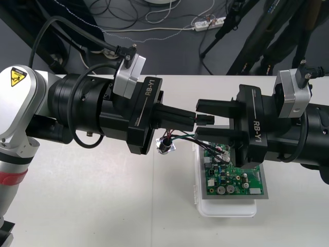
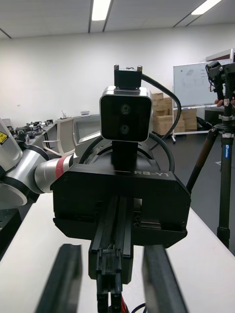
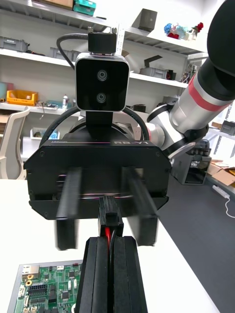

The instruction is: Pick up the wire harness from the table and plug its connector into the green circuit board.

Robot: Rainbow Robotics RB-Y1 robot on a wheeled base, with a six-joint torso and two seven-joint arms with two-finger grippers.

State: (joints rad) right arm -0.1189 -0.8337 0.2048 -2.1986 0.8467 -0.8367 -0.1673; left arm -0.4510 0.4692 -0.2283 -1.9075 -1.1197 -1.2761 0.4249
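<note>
The left gripper (image 1: 193,119) is seen reaching in over the table (image 1: 77,206), its 2 black fingers (image 3: 112,274) pressed together and clamped on the wire harness (image 1: 177,136) just behind the small black plug (image 1: 206,120), which sticks out past the fingertips. In the left wrist view, red and black wires (image 3: 107,234) are seen running back from the plug (image 3: 110,215) into the seam between the 2 fingers. The right gripper (image 1: 201,119) is set head-on against the left, with its 2 fingers (image 1: 218,107) held wide apart, 1 on each side of the plug and touching neither it nor the left fingers, as is also shown in the right wrist view (image 2: 61,279). From beneath the left fingers the red and black wires are let down to the round metal socket (image 1: 165,146), which is found just beside the far left corner of the white base (image 1: 226,210); whether it rests on the table cannot be told. The green circuit board (image 1: 231,177) lies on that base, partly under the right gripper, and the plug is held apart from it.
</note>
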